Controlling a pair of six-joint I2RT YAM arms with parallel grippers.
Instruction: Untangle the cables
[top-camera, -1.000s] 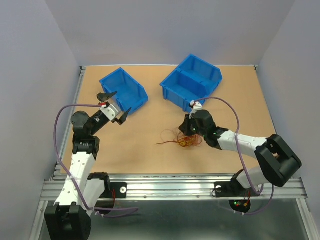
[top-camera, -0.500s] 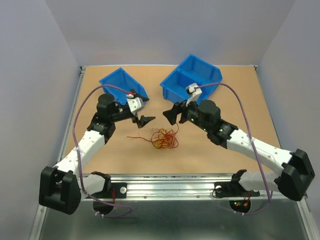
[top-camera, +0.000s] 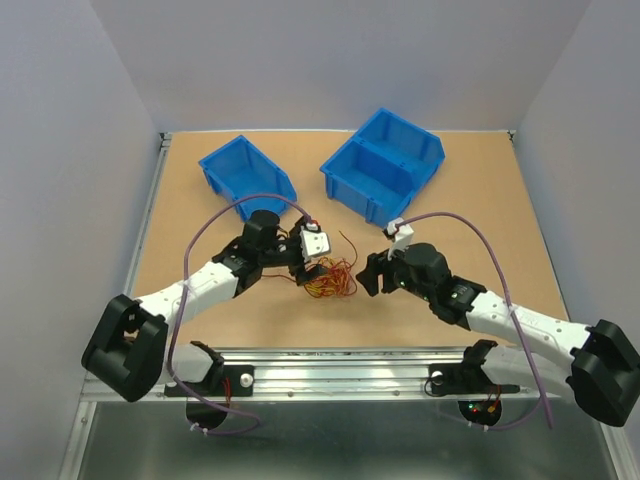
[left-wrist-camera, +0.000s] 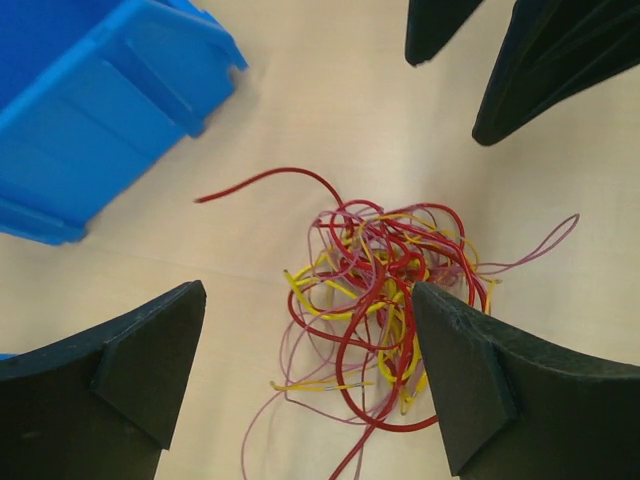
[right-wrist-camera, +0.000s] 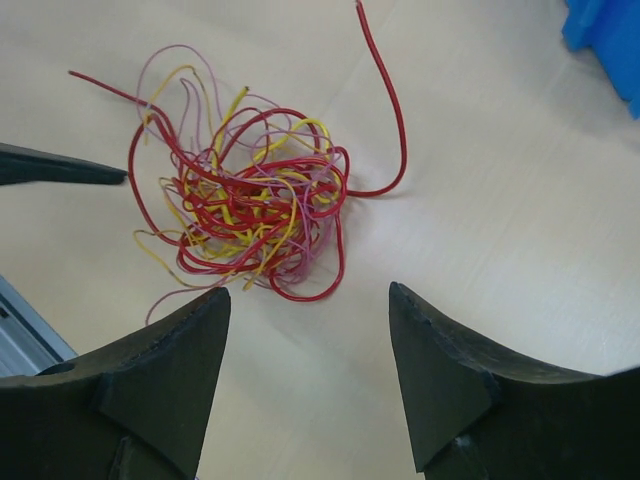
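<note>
Since the earlier pictures the left arm has come in toward the middle. The left claw (top-camera: 305, 272) has left the small blue bin (top-camera: 247, 175) and now stands just at the left of the cables (top-camera: 330, 280). The right claw (top-camera: 368, 278) is close at their right. The tangle itself lies about where it lay half a second ago, on the worktop (top-camera: 480, 220) in the near middle. It is between the two claws and, as far as I can see, touches neither.

Both claws are opened wide and have hold of nothing. In each wrist view the black fingers stand well apart, with the wires lying free on the worktop below them.

The cables look very light, thin and soft, yet a little springy, because they keep their curls. I judge that a single strand will slip out of a loose pinch. I also judge that the whole bundle will rise together if one wire is pulled while nothing holds the rest. A good place to take hold seems to be the long red end (right-wrist-camera: 385, 110) that sticks out on the far side, or one outer loop. The other claw could then pin the dense core.

There are two containers at the far side. The small blue bin is at the left, and the larger blue bin (top-camera: 385, 165), with two compartments, is nearer the middle. I see no wire or other thing inside either.
</note>
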